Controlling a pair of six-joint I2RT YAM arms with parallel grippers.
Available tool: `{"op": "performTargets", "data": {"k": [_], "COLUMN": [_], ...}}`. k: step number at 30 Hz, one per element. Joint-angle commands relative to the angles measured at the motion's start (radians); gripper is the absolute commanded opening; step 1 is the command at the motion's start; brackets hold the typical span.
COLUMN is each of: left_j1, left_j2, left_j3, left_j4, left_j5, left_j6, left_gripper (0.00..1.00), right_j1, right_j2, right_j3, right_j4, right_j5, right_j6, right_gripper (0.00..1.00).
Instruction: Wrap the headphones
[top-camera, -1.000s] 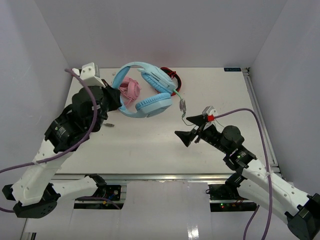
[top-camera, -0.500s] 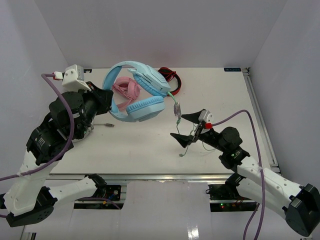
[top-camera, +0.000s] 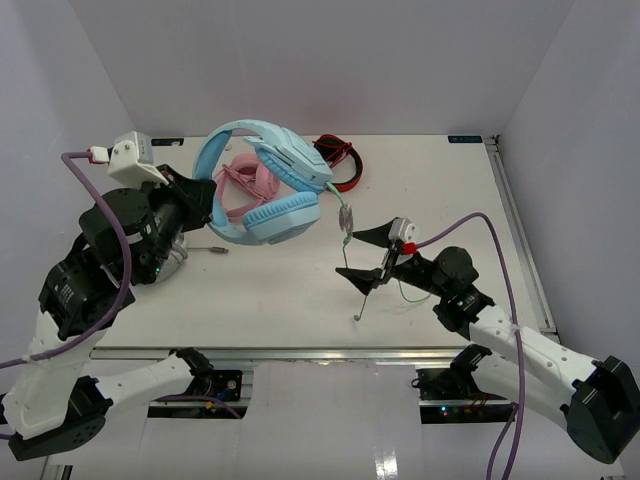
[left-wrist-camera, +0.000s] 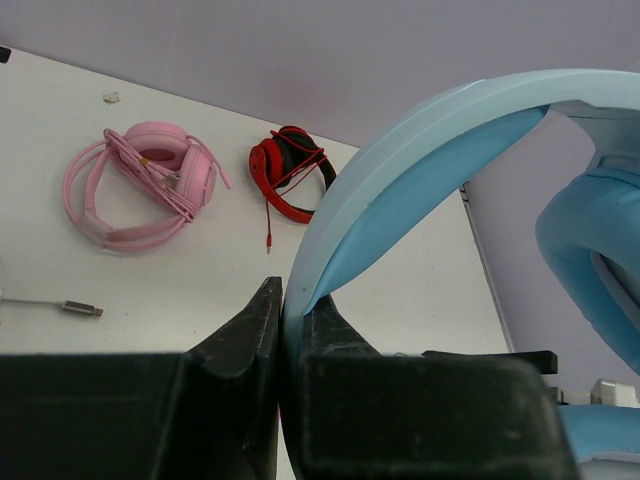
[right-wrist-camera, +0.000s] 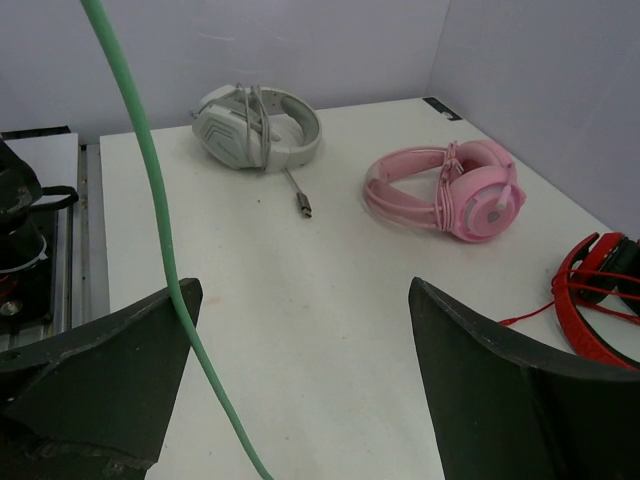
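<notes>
The light blue headphones (top-camera: 272, 185) hang above the table's back left. My left gripper (top-camera: 208, 193) is shut on their wide headband (left-wrist-camera: 420, 170), which is pinched between the jaws of the left gripper (left-wrist-camera: 284, 292) in the left wrist view. The thin pale green cable (top-camera: 347, 225) drops from an ear cup to the table, its end lying near the front. My right gripper (top-camera: 347, 253) is open wide around the cable. In the right wrist view the cable (right-wrist-camera: 150, 200) runs past the left finger (right-wrist-camera: 110, 370) of the open right gripper (right-wrist-camera: 300, 285), not pinched.
A pink headset (top-camera: 240, 190) lies under the blue one and also shows in the right wrist view (right-wrist-camera: 450, 190). A red headset (top-camera: 340, 160) lies at the back. A grey-white headset (right-wrist-camera: 255, 125) with a loose plug (top-camera: 218, 250) lies by the left arm.
</notes>
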Motion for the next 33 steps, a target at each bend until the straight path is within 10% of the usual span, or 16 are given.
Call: {"op": "performTargets", "data": {"k": [1, 22, 33], "left_j1": [0.002, 0.002, 0.002], "left_j2": [-0.016, -0.105, -0.131], "left_j3": [0.072, 0.182, 0.020], "left_j4": [0.067, 0.034, 0.055], "left_j5": [-0.032, -0.133, -0.139], "left_j6": [-0.024, 0.013, -0.006], "left_gripper": [0.00, 0.00, 0.00], "right_j1": [0.008, 0.009, 0.009], "right_j2": [0.032, 0.251, 0.193], "right_j3": [0.015, 0.117, 0.568], "right_j4": [0.075, -0.051, -0.248], "right_j5": [-0.029, 0.411, 0.401], "right_j6": [0.010, -0.016, -0.092], "right_gripper": [0.88, 0.55, 0.27]}}
